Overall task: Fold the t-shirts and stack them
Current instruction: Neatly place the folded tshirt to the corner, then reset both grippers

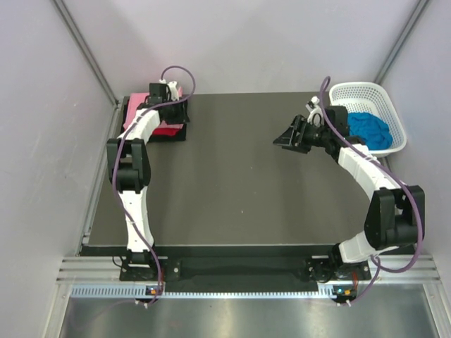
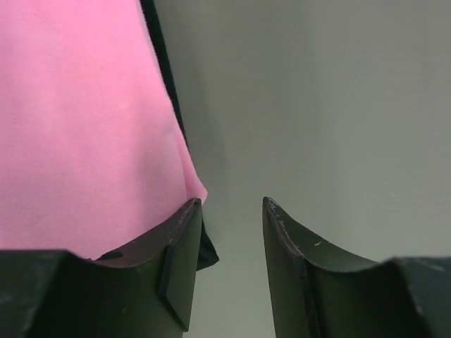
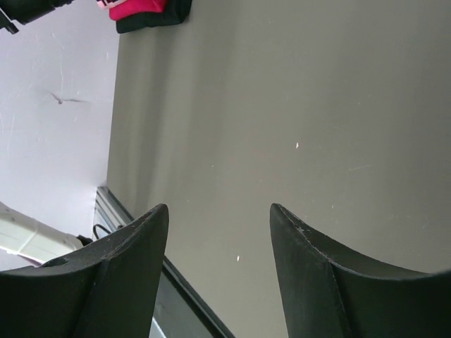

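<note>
A folded stack sits at the table's far left corner: the light pink t-shirt (image 1: 132, 110) on top, the red t-shirt (image 1: 167, 129) under it and the black t-shirt (image 1: 176, 134) at the bottom. My left gripper (image 1: 176, 98) hovers over the stack's right edge, open and empty. In the left wrist view the pink t-shirt (image 2: 77, 127) fills the left, with a black cloth edge (image 2: 207, 253) beside my left finger (image 2: 176, 267). The bright blue t-shirt (image 1: 370, 129) lies crumpled in the white basket (image 1: 394, 113). My right gripper (image 1: 282, 141) is open and empty above the table, left of the basket.
The dark table (image 1: 239, 197) lies between grey walls. The white lattice basket stands at the far right corner. The right wrist view shows the bare tabletop (image 3: 296, 105), the stack (image 3: 144, 13) far off, and the table's metal edge rail (image 3: 106, 204).
</note>
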Available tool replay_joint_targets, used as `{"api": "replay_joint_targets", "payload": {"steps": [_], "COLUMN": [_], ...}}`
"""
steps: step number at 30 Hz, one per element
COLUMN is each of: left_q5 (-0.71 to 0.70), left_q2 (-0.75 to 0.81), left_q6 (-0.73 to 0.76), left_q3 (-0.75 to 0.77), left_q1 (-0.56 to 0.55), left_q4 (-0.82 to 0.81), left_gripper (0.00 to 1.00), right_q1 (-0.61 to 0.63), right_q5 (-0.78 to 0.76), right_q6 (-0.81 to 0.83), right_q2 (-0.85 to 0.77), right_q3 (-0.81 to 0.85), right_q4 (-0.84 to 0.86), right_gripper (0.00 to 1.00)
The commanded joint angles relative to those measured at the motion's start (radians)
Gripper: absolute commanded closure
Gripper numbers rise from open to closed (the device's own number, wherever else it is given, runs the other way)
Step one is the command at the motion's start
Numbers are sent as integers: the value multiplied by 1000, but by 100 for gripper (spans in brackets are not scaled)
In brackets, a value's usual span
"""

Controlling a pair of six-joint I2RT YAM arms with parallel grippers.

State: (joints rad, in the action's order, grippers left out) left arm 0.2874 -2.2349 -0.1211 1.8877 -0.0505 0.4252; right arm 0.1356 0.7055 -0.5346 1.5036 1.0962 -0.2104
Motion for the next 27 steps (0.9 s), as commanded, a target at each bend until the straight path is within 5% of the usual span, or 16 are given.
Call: {"api": "replay_joint_targets", "payload": {"steps": [1, 10, 19, 21, 22, 23, 27], "left_q5": [107, 318, 235, 194, 170, 159, 115], "left_q2": [43, 222, 722, 832, 869, 903, 1086], "left_q6": [-31, -130, -276, -296, -302, -305, -304], "left_q3": [-4, -102, -674, -765, -792, -837, -917], "left_q1": [-6, -135, -431, -463, -468, -468, -468], "left_q4": [-48, -22, -265, -284, -290, -293, -278], "left_gripper": [55, 55, 56, 49, 16, 1, 1], "right_q1": [2, 13, 55, 56, 58, 58, 58], "right_q5": [-24, -127, -238, -254, -256, -256, -311], "right_q6": [25, 88, 105, 111, 113, 120, 146], "right_q2": [-59, -179, -427, -485, -505, -522, -632], "right_q3": [31, 10, -96, -113, -125, -131, -160], "right_q4": [-44, -199, -271, -280, -287, -294, -351], "right_gripper": [40, 40, 33, 16, 1, 0, 0]}}
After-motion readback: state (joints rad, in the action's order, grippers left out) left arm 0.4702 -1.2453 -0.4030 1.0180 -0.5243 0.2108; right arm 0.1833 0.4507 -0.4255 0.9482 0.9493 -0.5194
